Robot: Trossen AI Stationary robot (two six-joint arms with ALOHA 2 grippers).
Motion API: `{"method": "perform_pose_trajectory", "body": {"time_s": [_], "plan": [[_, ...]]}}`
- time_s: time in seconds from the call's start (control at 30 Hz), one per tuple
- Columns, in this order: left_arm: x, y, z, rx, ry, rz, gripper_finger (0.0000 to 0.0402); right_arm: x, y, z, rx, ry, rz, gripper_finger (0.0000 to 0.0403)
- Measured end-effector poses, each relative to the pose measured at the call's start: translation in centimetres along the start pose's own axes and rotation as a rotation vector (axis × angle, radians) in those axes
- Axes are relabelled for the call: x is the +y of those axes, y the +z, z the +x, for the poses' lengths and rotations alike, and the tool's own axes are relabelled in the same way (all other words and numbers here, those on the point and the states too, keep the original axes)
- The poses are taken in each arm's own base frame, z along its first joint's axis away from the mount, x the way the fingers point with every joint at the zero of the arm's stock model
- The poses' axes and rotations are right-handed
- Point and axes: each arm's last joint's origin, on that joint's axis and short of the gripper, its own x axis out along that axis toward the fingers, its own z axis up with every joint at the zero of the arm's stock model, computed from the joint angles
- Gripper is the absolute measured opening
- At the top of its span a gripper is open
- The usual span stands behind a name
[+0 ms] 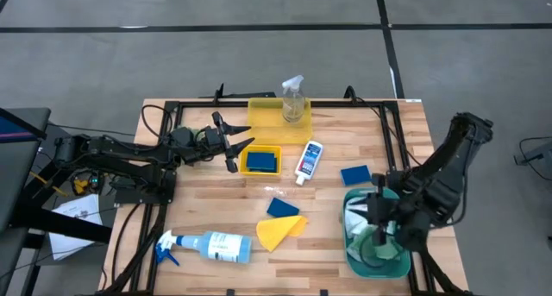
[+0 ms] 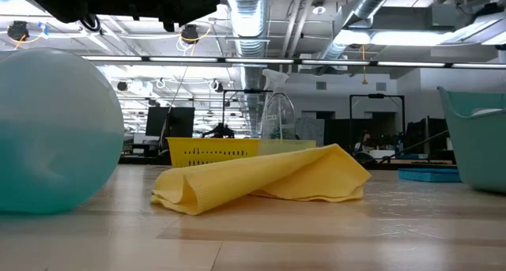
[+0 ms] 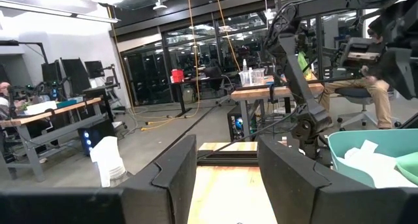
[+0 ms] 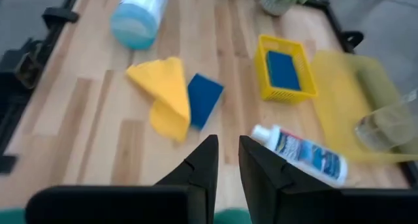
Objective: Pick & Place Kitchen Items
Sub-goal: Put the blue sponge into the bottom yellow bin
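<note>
The right pincer [image 1: 380,233], narrowly parted and holding nothing, is hovering over the teal bin [image 1: 355,260] already containing cloths; the left pincer [image 1: 235,149] is gaping beside the traysponge [image 1: 261,161], while the yellow cloth [image 1: 278,231] and spray bottle [image 1: 211,245] are lying unsorted.

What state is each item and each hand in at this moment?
Clear spray bottle: upright on the flat yellow tray.
Blue-white spray bottle: lying on its side.
Small white bottle: lying flat.
Sponge in small yellow tray: flat inside.
Yellow cloth: folded, partly over a blue sponge.
Blue sponge: flat beside the teal bin.
Left hand: open, empty, beside the small tray.
Right hand: over the bin.
</note>
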Motion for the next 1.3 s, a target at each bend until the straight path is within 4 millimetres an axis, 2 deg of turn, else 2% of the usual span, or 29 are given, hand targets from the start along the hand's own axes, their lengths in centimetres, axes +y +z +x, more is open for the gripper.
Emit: {"method": "perform_pose_trajectory", "body": {"time_s": [0.27,0.43,0.67,0.83,1.07,1.3], "plan": [[0.0,0.0,0.0,0.0,0.0,0.0,0.0159,-1.6,1.3,2.2,0.018,-0.057,0.003,0.0054],[0.0,0.0,0.0,0.0,0.0,0.0,0.0159,-1.8,1.8,3.7,0.028,-0.099,-0.014,0.0054],[0.0,0.0,0.0,0.0,0.0,0.0,0.0159,-2.2,2.0,7.1,0.096,-0.216,-0.011,0.0054],[0.0,0.0,0.0,0.0,0.0,0.0,0.0159,-3.9,2.0,9.8,0.139,-0.359,0.112,0.0054],[0.0,0.0,0.0,0.0,0.0,0.0,0.0159,-6.8,0.8,14.6,0.271,-0.521,0.348,0.0054],[0.0,0.0,0.0,0.0,0.0,0.0,0.0159,-8.5,-1.5,19.2,0.506,-0.525,0.499,0.0054]]}}
